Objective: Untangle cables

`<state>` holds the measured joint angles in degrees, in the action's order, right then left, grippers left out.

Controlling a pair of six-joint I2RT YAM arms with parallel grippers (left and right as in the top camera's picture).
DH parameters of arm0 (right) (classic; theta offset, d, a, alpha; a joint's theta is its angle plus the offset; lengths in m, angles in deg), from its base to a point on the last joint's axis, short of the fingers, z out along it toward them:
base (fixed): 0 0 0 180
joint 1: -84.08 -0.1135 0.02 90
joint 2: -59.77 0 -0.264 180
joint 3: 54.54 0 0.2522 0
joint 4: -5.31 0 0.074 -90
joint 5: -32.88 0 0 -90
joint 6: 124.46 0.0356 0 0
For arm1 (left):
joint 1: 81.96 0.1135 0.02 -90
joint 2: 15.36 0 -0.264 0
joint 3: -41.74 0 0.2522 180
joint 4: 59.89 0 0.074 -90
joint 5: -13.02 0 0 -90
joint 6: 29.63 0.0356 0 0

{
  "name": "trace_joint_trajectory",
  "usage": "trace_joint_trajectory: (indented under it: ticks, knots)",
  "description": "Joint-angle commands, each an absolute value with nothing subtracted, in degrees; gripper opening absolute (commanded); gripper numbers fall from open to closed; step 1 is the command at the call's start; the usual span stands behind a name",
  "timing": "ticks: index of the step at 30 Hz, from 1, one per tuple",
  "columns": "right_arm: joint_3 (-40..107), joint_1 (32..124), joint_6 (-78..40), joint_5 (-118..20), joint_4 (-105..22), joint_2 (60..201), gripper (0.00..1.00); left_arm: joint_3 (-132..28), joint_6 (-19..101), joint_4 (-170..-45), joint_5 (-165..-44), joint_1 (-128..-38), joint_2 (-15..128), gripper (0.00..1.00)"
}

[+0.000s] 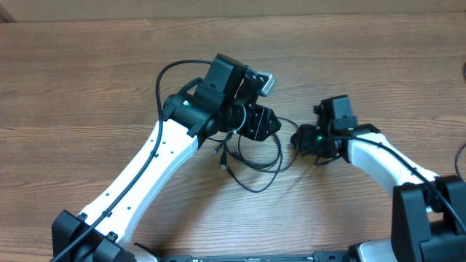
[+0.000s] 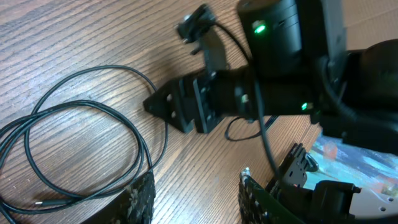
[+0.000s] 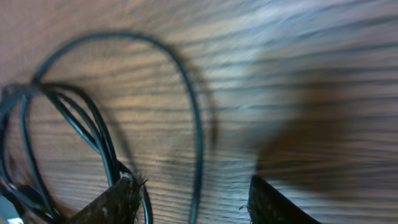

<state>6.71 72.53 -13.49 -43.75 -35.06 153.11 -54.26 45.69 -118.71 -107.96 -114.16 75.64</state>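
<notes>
The cables (image 1: 255, 156) lie in thin black loops on the wooden table, between the two arms, with small plug ends (image 1: 221, 156) at the left. My left gripper (image 1: 263, 124) hovers over the loops' upper edge. In the left wrist view it (image 2: 196, 200) is open over bare wood, with the cable loops (image 2: 81, 140) beside its left finger. My right gripper (image 1: 300, 138) is at the loops' right side. In its wrist view it (image 3: 196, 204) is open, and one cable strand (image 3: 198, 143) runs between the fingers, touching neither. More strands (image 3: 74, 124) bunch by the left finger.
The wooden table (image 1: 87, 65) shows in every view. The right arm's black gripper body (image 2: 186, 106) reaches in close ahead of my left fingers. Thick black arm wiring (image 1: 162, 80) arcs beside the left wrist.
</notes>
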Motion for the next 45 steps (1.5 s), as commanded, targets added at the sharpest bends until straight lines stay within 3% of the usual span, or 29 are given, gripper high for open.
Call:
trace_joint_trajectory:
  ticks: [1, 2, 3, 4, 17, 38, 45]
  knots:
    - [6.46, 69.16, -13.14, -46.55, -34.85, 153.76, 0.59, -55.55, 45.95, -118.62, -107.46, -114.40, 75.20, 0.43]
    - [6.46, 68.44, -12.97, -47.18, -34.85, 153.76, 0.52, -55.55, 45.95, -118.64, -107.46, -114.40, 75.20, 0.44]
    - [6.46, 67.67, -12.97, -47.71, -34.82, 153.76, 0.24, -55.55, 45.91, -118.64, -107.48, -114.40, 75.20, 0.44]
    - [6.46, 67.13, -12.68, -48.21, -34.82, 153.76, 0.04, -55.55, 45.63, -118.66, -107.46, -114.40, 75.20, 0.44]
    - [15.56, 65.82, -12.18, -46.57, -36.42, 153.59, 0.04, -55.55, 45.82, -119.25, -105.25, -114.14, 74.46, 0.44]
    - [72.71, 66.84, -19.77, -46.59, -70.36, 153.54, 0.04, -55.55, 45.80, -120.19, -103.72, -114.14, 74.48, 0.45]
    - [88.03, 66.84, -19.98, -52.28, -74.82, 153.54, 0.04, -55.55, 45.80, -120.61, -103.37, -114.14, 74.48, 0.45]
